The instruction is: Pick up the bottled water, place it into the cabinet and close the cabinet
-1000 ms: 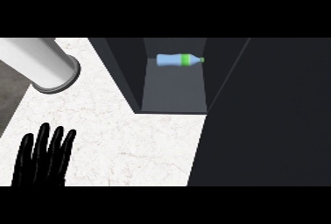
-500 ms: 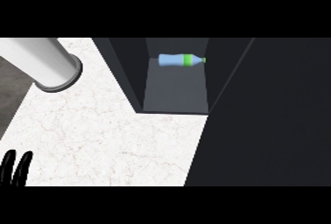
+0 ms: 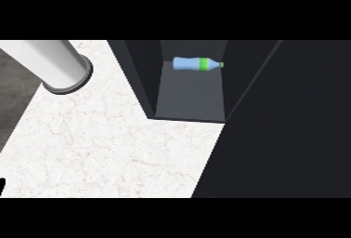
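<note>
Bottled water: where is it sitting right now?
In the head view the bottled water lies on its side at the back of the open cabinet, upper middle of the picture, right of the white cylinder.

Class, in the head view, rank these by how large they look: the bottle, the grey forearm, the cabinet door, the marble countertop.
1. Cabinet door and countertop: look alike, unranked.
2. Forearm, though nearness inflates it.
3. Bottle.

Open counter [image 3: 116, 148] lies between grey cylinder [image 3: 58, 65] and cabinet [image 3: 192, 93].
</note>
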Controlling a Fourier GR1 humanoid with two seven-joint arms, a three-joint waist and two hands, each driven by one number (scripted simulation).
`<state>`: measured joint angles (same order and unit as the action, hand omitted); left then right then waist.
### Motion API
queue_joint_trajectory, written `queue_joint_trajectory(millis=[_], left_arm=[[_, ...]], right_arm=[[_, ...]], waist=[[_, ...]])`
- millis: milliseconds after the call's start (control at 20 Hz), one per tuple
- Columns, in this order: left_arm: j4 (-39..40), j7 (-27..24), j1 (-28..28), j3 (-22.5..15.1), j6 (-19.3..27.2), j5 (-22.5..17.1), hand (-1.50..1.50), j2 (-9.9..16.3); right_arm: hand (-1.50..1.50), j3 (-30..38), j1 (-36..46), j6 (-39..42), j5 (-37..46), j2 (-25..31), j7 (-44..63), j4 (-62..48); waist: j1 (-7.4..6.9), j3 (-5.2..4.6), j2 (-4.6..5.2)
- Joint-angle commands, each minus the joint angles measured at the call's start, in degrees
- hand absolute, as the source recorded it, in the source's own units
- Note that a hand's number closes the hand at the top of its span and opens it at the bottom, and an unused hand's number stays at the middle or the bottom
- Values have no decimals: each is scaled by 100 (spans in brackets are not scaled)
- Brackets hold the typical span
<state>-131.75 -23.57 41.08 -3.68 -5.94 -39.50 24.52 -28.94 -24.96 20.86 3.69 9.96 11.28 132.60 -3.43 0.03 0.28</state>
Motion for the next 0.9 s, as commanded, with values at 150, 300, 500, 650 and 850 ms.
queue_joint_trajectory(millis=[150,300,500,650,850], left_arm=[[126,-112,241,675,-591,-577,-150,239],[135,-178,554,1043,-869,-932,-150,262],[-189,-78,900,1290,-1084,-1196,-150,314],[45,-14,885,1778,-1376,-1697,-150,511],[415,-204,888,2036,-1666,-1671,-150,378]], right_arm=[[150,-938,1409,-729,-506,-960,686,-594],[150,-1042,2167,-1425,-707,-976,1075,-866],[150,-575,3324,-2138,-1316,-983,1230,-1438],[150,-164,4133,-2379,-1817,-985,1448,-1863],[150,711,4935,-2334,-2638,-987,1383,-2546]], waist=[[-30,-21,-2],[-16,-16,-18],[-16,-5,-13],[26,-5,-6],[54,-4,2]])
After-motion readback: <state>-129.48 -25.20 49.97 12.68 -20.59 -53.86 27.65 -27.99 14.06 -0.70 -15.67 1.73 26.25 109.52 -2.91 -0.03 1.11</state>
